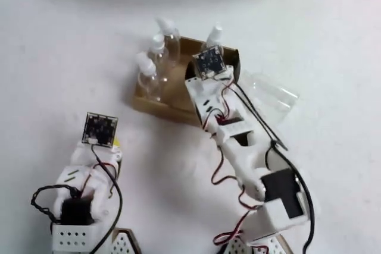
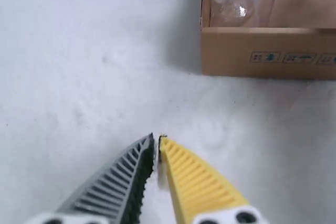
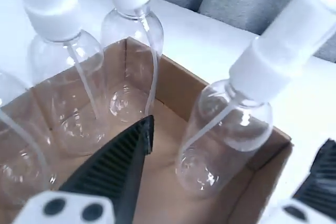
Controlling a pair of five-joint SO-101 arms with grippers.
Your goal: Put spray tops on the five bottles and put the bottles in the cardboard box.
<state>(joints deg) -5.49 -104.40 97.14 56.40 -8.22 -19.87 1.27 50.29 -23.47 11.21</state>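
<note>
While the left hand sits clenched and empty low over the white worktop near the cardboard box, the right hand hangs spread wide either side of a spray-topped bottle standing in the box's corner; three more topped bottles stand upright along the opposite end.

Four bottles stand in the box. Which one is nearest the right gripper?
The bottle alone in a corner of the box, just in front of the open right gripper; the other three stand grouped at the opposite end.
</note>
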